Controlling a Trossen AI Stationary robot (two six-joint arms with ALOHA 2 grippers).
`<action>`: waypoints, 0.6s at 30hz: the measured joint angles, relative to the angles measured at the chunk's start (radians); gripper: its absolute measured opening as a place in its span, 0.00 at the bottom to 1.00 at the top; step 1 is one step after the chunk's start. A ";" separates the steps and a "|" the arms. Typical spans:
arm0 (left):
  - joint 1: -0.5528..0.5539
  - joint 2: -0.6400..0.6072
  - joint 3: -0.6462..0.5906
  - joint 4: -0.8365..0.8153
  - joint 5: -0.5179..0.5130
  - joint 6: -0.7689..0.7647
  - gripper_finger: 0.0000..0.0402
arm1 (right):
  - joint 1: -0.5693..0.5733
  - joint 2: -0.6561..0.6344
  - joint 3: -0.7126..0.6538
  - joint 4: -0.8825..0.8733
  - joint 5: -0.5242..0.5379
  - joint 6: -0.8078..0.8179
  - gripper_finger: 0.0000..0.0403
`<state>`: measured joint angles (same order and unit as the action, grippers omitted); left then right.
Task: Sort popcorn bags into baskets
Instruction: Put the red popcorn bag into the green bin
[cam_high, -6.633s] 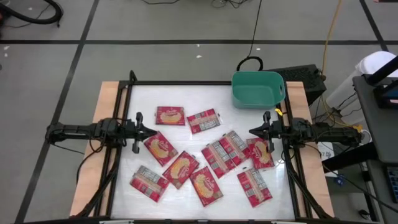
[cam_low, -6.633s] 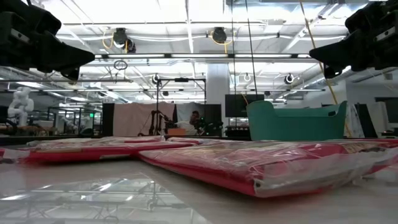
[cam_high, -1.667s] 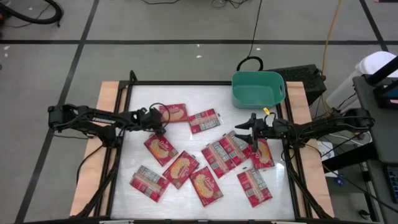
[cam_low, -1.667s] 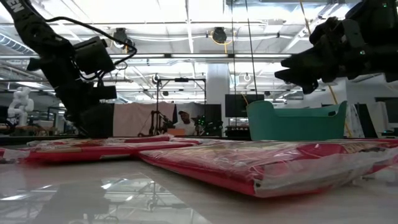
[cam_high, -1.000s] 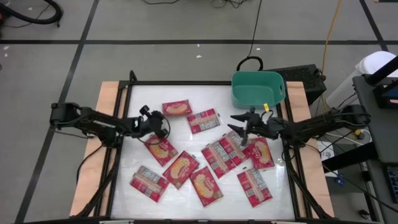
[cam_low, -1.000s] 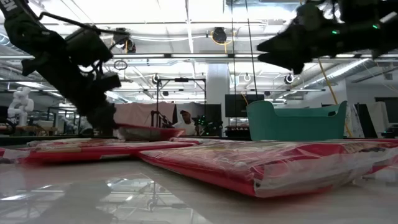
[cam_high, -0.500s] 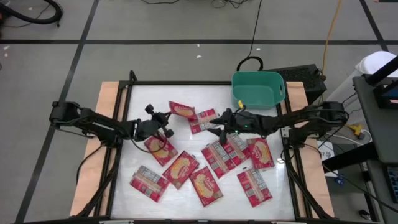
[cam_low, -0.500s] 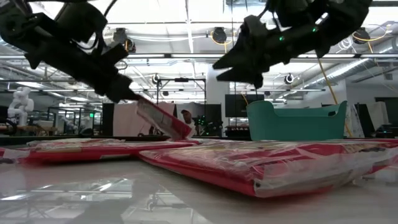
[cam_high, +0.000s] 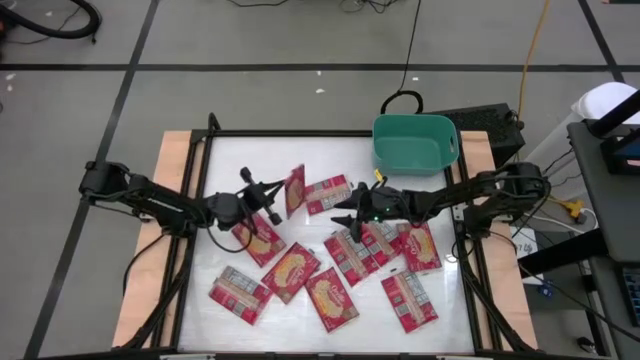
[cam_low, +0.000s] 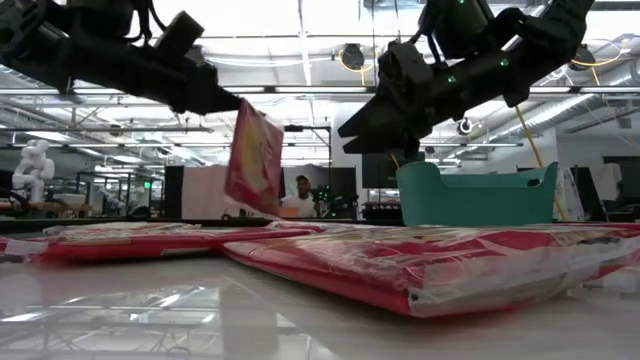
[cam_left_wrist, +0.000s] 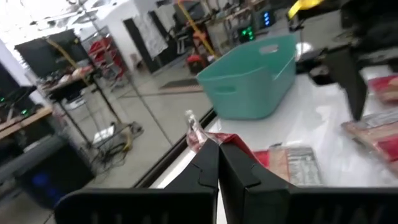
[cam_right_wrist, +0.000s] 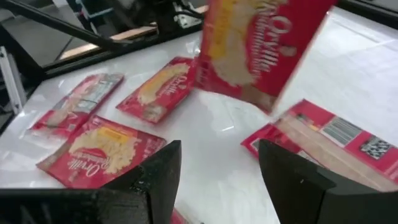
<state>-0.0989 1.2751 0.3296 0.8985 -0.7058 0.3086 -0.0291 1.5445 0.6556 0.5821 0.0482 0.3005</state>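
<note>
High view: the left tool (cam_high: 277, 190) pinches one popcorn bag (cam_high: 294, 189) by its edge, holding it upright above the tabletop (cam_high: 230, 155), well short of the teal basket (cam_high: 414, 143). The right tool (cam_high: 348, 207) hovers beside a grey-panelled packet (cam_high: 327, 194), fingers spread. Half a second earlier the lifted bag lay flatter and about as far from the basket.

Low view: the bag (cam_low: 252, 158) hangs from the left tool (cam_low: 228, 103), clear of the packets lying flat below; the basket (cam_low: 476, 195) stands beyond.

Left wrist view: the fingers (cam_left_wrist: 208, 168) are pressed together on the bag's crimped seam (cam_left_wrist: 196, 133), the basket (cam_left_wrist: 252, 83) ahead.

Right wrist view: spread fingers (cam_right_wrist: 154, 175) face the raised bag (cam_right_wrist: 260, 46).

The packet looks light, floppy and slick in its film; an edge seam seems the surest hold.
</note>
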 joint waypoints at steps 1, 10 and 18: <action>-0.004 0.000 0.001 0.008 0.014 0.006 0.00 | 0.000 0.002 0.000 0.008 0.001 0.000 0.52; -0.051 0.000 0.001 0.081 0.145 0.012 0.00 | -0.004 0.094 0.000 0.180 -0.051 -0.014 0.52; -0.104 0.000 0.001 0.127 0.215 0.030 0.00 | -0.047 0.156 0.004 0.267 -0.091 -0.014 0.58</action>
<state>-0.2031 1.2751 0.3305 1.0256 -0.4908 0.3389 -0.0756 1.7002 0.6593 0.8494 -0.0426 0.2866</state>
